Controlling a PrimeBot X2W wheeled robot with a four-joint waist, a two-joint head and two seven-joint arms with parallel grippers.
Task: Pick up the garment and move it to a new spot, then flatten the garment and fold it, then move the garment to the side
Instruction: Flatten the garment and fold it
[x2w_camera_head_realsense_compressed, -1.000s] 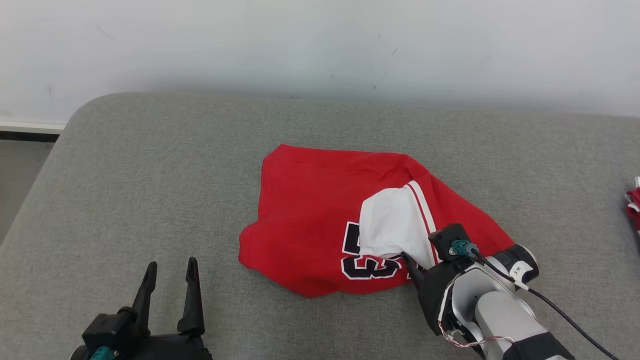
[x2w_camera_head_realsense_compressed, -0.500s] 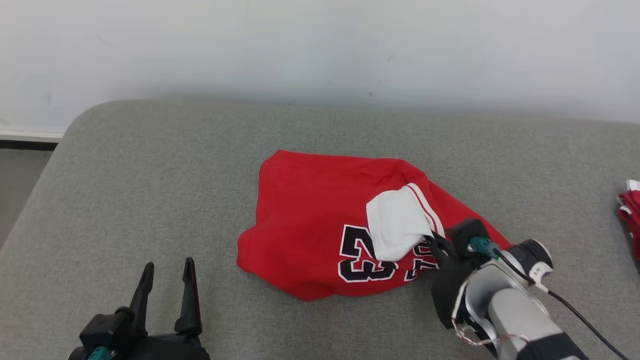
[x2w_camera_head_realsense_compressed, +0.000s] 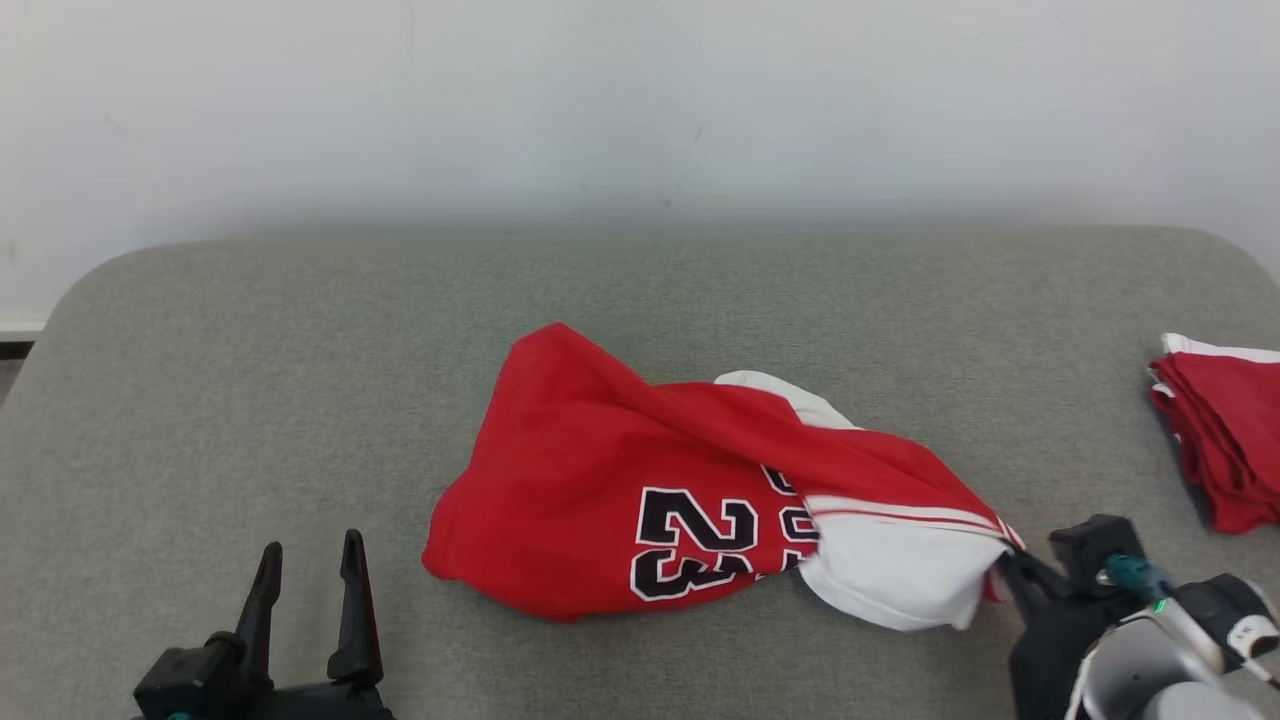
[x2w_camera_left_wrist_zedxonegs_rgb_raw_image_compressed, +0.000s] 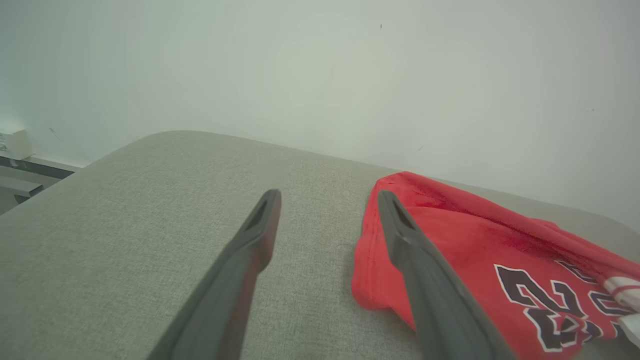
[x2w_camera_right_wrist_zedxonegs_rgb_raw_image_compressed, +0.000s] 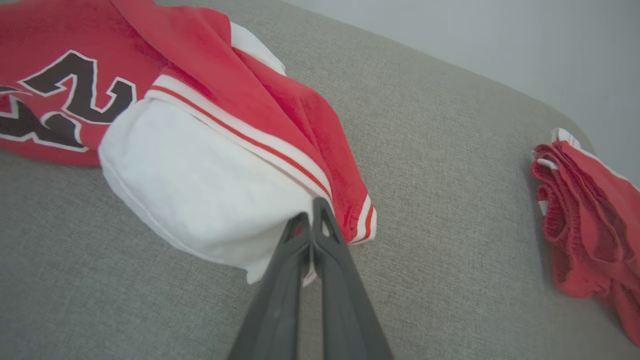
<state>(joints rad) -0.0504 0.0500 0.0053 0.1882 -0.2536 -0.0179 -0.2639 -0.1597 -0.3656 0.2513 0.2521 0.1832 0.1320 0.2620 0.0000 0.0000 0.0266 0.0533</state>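
the garment (x2w_camera_head_realsense_compressed: 600, 490) lies crumpled on the grey padded surface (x2w_camera_head_realsense_compressed: 250, 400), its long axis running left to right. the right gripper (x2w_camera_head_realsense_compressed: 1003, 565) pinches its white end, fingers pressed together. the left gripper (x2w_camera_head_realsense_compressed: 310, 548), fingers spread and empty, sits near the red end.

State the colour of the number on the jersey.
Black with a white outline; the number shows best in the head view.

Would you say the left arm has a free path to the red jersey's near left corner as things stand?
Probably yes: the left gripper is open, bare grey cushion lies between it and the jersey, and the right gripper holds the opposite, white end.
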